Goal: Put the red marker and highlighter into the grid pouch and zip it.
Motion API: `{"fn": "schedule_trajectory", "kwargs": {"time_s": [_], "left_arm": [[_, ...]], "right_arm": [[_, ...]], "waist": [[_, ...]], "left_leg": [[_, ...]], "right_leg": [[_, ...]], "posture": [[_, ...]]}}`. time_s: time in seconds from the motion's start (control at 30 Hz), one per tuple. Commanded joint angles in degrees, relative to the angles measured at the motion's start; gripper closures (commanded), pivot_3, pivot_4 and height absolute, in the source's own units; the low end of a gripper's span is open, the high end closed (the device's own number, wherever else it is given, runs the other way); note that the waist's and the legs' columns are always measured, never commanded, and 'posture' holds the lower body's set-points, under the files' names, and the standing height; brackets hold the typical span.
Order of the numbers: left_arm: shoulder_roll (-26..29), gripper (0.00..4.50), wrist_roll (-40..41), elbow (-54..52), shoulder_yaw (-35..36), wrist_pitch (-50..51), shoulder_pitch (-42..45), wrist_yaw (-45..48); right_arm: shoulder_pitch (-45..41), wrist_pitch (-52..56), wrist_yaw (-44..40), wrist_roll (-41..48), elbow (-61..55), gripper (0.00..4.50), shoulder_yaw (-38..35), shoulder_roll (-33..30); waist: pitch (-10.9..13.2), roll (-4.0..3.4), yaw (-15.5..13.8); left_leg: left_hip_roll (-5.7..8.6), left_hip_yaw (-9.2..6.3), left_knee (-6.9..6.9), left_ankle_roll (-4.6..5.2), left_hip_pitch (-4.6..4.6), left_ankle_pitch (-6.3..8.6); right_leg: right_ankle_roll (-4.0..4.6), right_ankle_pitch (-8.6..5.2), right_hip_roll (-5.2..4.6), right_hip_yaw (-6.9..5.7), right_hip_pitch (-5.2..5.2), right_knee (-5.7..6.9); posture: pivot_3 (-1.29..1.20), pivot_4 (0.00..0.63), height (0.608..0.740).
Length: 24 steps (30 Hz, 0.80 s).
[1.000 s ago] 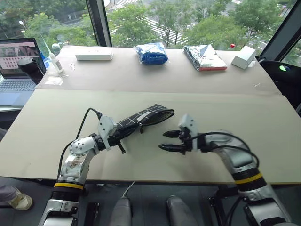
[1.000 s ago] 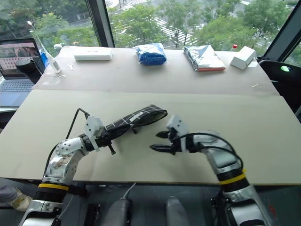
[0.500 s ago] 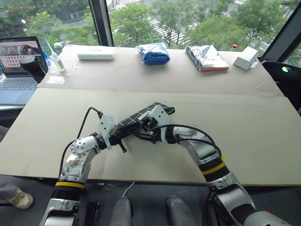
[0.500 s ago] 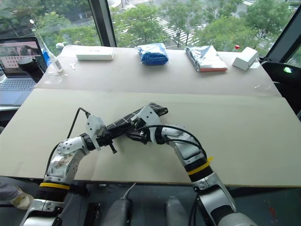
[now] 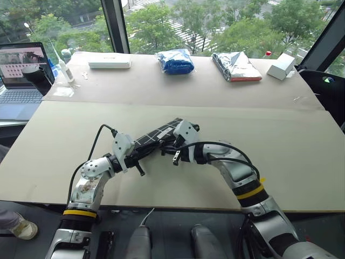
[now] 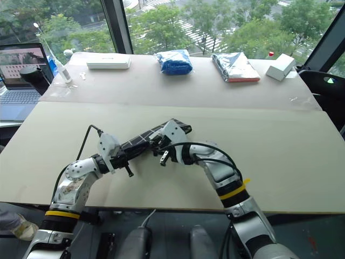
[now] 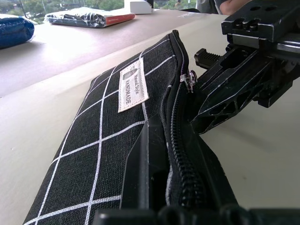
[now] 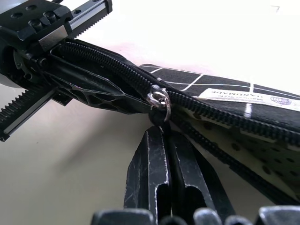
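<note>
One grid pouch (image 5: 161,135), near table centre, lying slantwise from 7 toward 1 o'clock, one white label (image 7: 132,85) on its face. Left gripper (image 5: 141,156) clamped on the pouch's 7 o'clock end, fingers (image 7: 145,173) pressed tight over the zipper edge. Right gripper (image 8: 160,123) with fingers together, pinched on the zipper pull (image 8: 159,99) partway along; teeth beyond the pull gape, dotted lining showing. At 12 o'clock on the far table (image 5: 161,86): one blue bag (image 5: 174,61), one silver foil bag (image 5: 235,66), two white boxes (image 5: 109,62). One laptop (image 5: 21,75) at 10 o'clock.
</note>
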State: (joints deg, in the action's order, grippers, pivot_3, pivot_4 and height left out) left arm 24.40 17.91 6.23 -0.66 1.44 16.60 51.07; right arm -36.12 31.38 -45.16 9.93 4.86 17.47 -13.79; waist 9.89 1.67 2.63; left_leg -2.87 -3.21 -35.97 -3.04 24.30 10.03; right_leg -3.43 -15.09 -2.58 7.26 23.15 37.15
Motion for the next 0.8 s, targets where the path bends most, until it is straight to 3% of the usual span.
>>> {"fn": "schedule_trajectory", "kwargs": {"time_s": [0.03, 0.13, 0.23, 0.4, 0.67, 0.8], "left_arm": [[0.0, 4.5, 0.2, -1.6, 0.5, -0.9, 0.2, -0.1], [0.0, 4.5, 0.2, -1.6, 0.4, -0.8, 0.3, -0.1], [0.1, 4.5, 0.3, -1.8, 0.4, -0.7, 0.2, 0.0], [0.3, 4.5, 0.4, -2.0, 0.4, -0.7, -0.1, 0.2], [0.3, 4.5, 0.6, -1.5, 0.3, -0.7, 0.2, 0.6], [0.2, 4.5, 0.6, -1.7, 0.2, -0.6, 0.1, 0.7]], "right_arm": [[-0.5, -0.4, -0.4, 0.6, -2.3, 4.42, -1.6, -1.1], [-0.7, -1.4, -0.1, -0.4, -1.3, 4.42, -2.6, -3.4], [-0.2, -4.2, -2.8, -1.2, -0.1, 4.42, -4.2, -9.6], [-3.4, -9.5, 0.2, -3.8, 9.1, 4.42, -8.8, -16.6], [-5.1, -13.1, -2.3, -3.1, 13.7, 4.42, -10.4, -18.3], [-2.2, -8.6, -8.0, 1.4, 6.5, 3.41, -9.7, -17.6]], "waist": [[0.0, 0.0, 0.0], [0.0, 0.0, 0.0], [0.0, 0.0, -0.3], [0.0, 0.0, -0.1], [0.0, 0.0, 0.6], [0.0, 0.0, 0.6]], "left_leg": [[0.0, 0.0, 0.0, 0.0, 0.0, 0.0], [0.0, 0.0, 0.0, 0.0, 0.0, 0.0], [0.01, 0.01, -0.01, 0.0, 0.03, 0.0], [0.02, 0.03, -0.01, 0.0, 0.01, 0.0], [0.01, 0.03, 0.06, 0.0, 0.0, 0.0], [0.01, 0.03, 0.04, 0.0, 0.01, 0.0]], "right_leg": [[0.0, 0.0, 0.0, 0.0, 0.0, 0.0], [0.0, 0.0, 0.0, 0.0, 0.0, 0.0], [0.0, 0.0, -0.02, 0.0, -0.01, -0.03], [0.0, 0.0, -0.02, 0.01, -0.02, -0.05], [0.01, -0.01, -0.01, 0.03, 0.0, -0.06], [0.01, 0.0, -0.02, 0.03, -0.01, -0.06]], "posture": [[0.0, 0.15, 0.74], [0.0, 0.15, 0.74], [0.0, 0.15, 0.74], [0.0, 0.15, 0.74], [0.0, 0.15, 0.74], [0.0, 0.15, 0.74]]}}
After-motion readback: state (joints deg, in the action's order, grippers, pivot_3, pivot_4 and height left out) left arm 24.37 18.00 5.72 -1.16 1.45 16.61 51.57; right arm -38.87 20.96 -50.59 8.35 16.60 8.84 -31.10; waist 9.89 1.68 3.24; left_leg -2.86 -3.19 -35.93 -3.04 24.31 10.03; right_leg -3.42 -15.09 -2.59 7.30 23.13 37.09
